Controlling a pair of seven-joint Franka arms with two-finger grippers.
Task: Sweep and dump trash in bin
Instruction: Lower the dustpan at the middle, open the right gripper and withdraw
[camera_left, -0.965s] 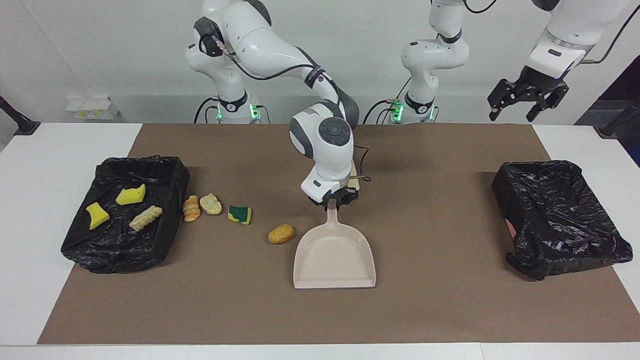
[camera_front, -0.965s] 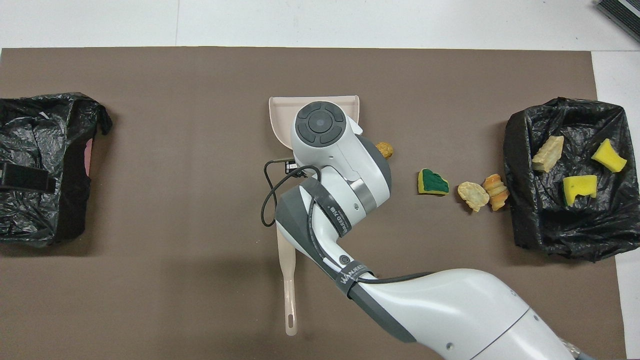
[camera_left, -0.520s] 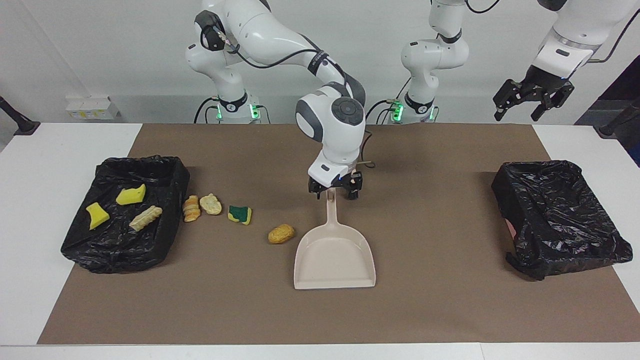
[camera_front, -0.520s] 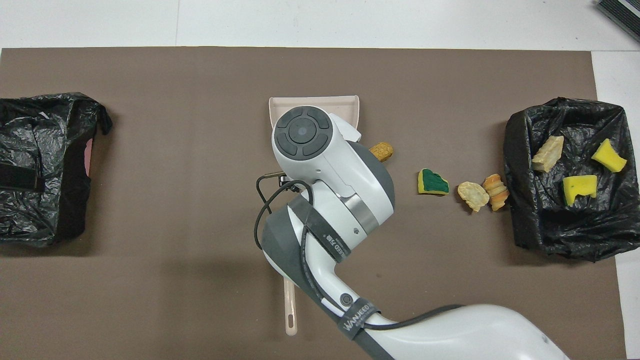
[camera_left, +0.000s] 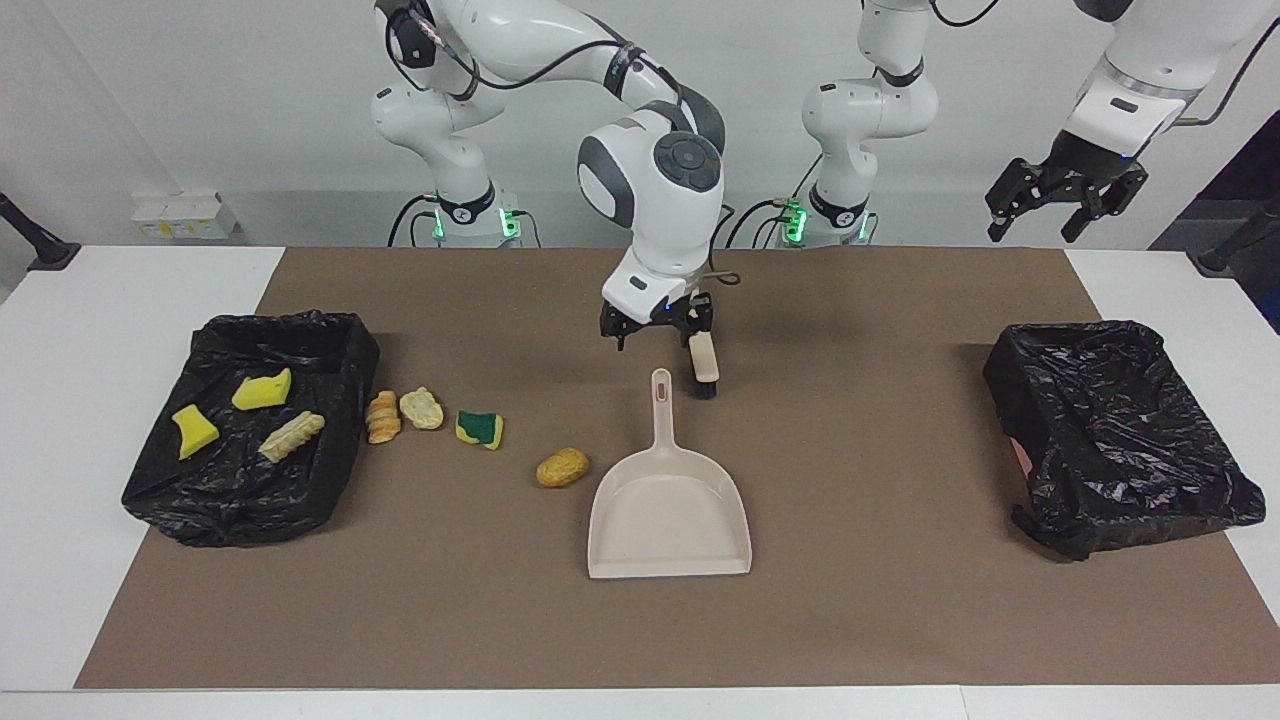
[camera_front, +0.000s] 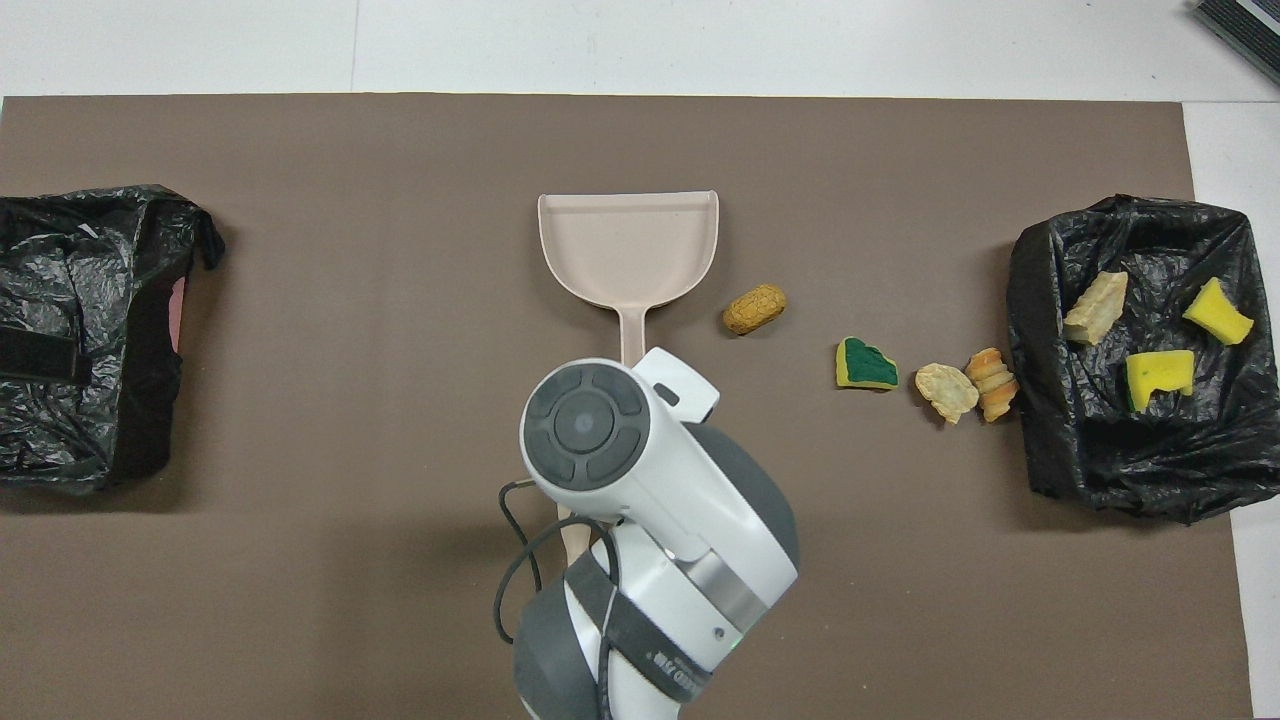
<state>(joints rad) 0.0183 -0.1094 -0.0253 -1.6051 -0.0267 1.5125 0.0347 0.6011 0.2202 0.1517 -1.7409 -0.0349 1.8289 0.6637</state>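
Observation:
The beige dustpan (camera_left: 668, 510) lies flat mid-mat, its handle pointing at the robots; it also shows in the overhead view (camera_front: 628, 245). My right gripper (camera_left: 655, 335) is open and empty, up over the handle's end and the beige brush (camera_left: 704, 362). On the mat beside the dustpan, in a row toward the right arm's end, lie a golden-brown lump (camera_left: 562, 467), a yellow-green sponge (camera_left: 480, 428), a pale bread lump (camera_left: 421, 408) and a croissant (camera_left: 382, 416). My left gripper (camera_left: 1062, 205) waits open, high at the left arm's end.
A black-lined bin (camera_left: 220, 510) at the right arm's end holds two yellow sponge pieces (camera_left: 262, 390) and a tan pastry (camera_left: 291, 436). A second black-lined bin (camera_left: 1120, 430) stands at the left arm's end. A brown mat (camera_left: 900, 600) covers the table.
My right gripper let go of the dustpan handle, opened, rose and drew back toward the robots, uncovering the brush. The dustpan and trash have not moved.

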